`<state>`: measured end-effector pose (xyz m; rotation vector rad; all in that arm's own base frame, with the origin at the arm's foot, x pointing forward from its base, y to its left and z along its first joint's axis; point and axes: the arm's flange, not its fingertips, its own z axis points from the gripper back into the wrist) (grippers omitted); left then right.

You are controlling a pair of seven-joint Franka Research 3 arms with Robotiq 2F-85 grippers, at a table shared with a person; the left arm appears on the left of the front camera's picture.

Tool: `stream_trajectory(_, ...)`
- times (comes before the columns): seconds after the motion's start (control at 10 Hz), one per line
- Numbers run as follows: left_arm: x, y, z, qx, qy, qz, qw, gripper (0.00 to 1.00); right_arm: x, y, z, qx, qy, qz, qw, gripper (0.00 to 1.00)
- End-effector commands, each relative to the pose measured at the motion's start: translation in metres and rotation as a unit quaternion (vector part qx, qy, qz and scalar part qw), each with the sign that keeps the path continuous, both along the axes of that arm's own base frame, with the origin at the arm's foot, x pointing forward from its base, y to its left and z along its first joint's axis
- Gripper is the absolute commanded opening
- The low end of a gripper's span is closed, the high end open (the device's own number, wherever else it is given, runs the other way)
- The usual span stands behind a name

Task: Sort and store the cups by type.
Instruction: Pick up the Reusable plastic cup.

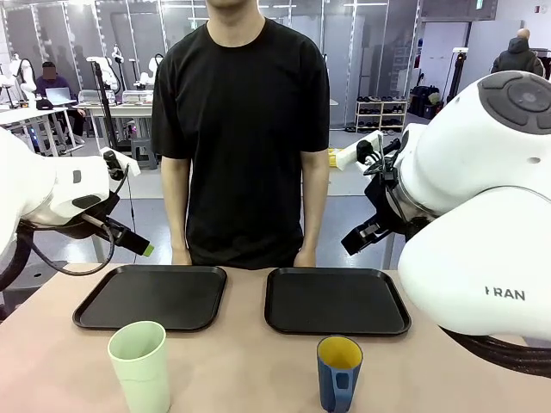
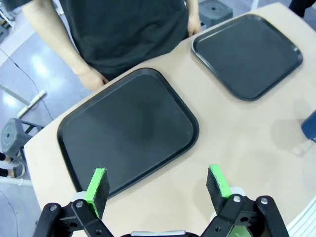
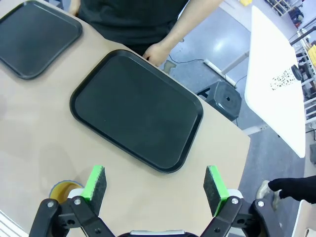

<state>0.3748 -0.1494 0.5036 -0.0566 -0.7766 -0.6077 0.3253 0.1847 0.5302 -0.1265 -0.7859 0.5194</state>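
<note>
One pale-green tumbler (image 1: 139,361), one dark-blue mug (image 1: 338,372), two black trays (image 1: 151,296) (image 1: 336,300)

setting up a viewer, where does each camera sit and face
Front: between the arms, facing the person across the table; white left arm, right arm at the sides.
Left wrist: above the left black rectangular plastic tray, looking down; open left claw at bottom.
Right wrist: above the right black rectangular plastic tray, looking down; open right claw at bottom.
Shared: both wrist views show both trays.
</note>
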Motion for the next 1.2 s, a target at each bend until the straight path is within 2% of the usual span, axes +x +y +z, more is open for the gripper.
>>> stream_trajectory(0.0,0.001,0.003,0.001,0.000,-0.003,0.008,1.000,1.00,0.003,0.001,-0.003,-0.004,0.001,0.007,1.000,1.00)
stream_trajectory(0.5,0.001,0.002,0.000,-0.001,0.000,0.003,1.000,1.00,0.000,0.001,-0.002,-0.001,0.003,0.003,1.000,1.00)
stream_trajectory(0.6,0.014,0.007,-0.008,-0.013,0.028,0.000,1.000,1.00,0.019,-0.005,-0.008,-0.001,0.033,0.023,0.999,1.00)
stream_trajectory(0.7,0.029,0.019,-0.015,-0.023,0.030,0.004,0.999,1.00,0.037,-0.016,-0.013,0.005,0.036,0.042,0.998,1.00)
stream_trajectory(0.8,0.045,0.040,-0.019,-0.038,0.026,0.013,0.999,1.00,0.056,-0.031,-0.015,-0.010,0.015,0.044,0.999,1.00)
stream_trajectory(0.9,0.061,0.061,-0.023,-0.035,0.024,0.028,0.999,1.00,0.075,-0.046,-0.019,-0.020,0.028,0.057,0.998,1.00)
stream_trajectory(1.0,0.076,0.082,-0.033,-0.018,0.034,0.025,0.999,1.00,0.100,-0.065,-0.029,-0.024,0.080,0.017,0.996,1.00)
stream_trajectory(1.1,0.097,0.106,-0.049,-0.026,0.053,0.056,0.997,1.00,0.126,-0.085,-0.043,-0.030,0.114,-0.005,0.993,1.00)
